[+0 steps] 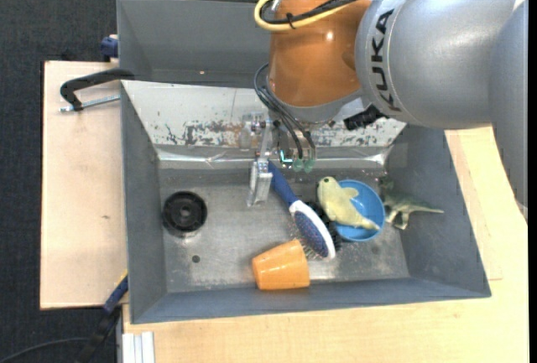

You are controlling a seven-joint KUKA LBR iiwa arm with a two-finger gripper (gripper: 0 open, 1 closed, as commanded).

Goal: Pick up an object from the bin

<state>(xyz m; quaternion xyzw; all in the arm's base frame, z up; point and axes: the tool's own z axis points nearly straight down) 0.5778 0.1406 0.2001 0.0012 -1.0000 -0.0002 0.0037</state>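
Gripper point(270, 173), opening unclear, at handle tip of blue-and-white brush point(305, 223), long axis diagonal, head toward lower right.

The bin point(138, 185) holds seven loose things, counting a black one partly hidden between the brush and the bowl. There is one blue bowl point(373, 206). One yellow soft toy point(340, 200) lies in the bowl. One green dinosaur point(404, 209) is just right of it, and one blue-and-white brush point(306, 223) just left of it. One orange cup point(281, 266) lies on its side, below and left of the bowl. One black wheel point(185, 212) sits well to the bowl's left.
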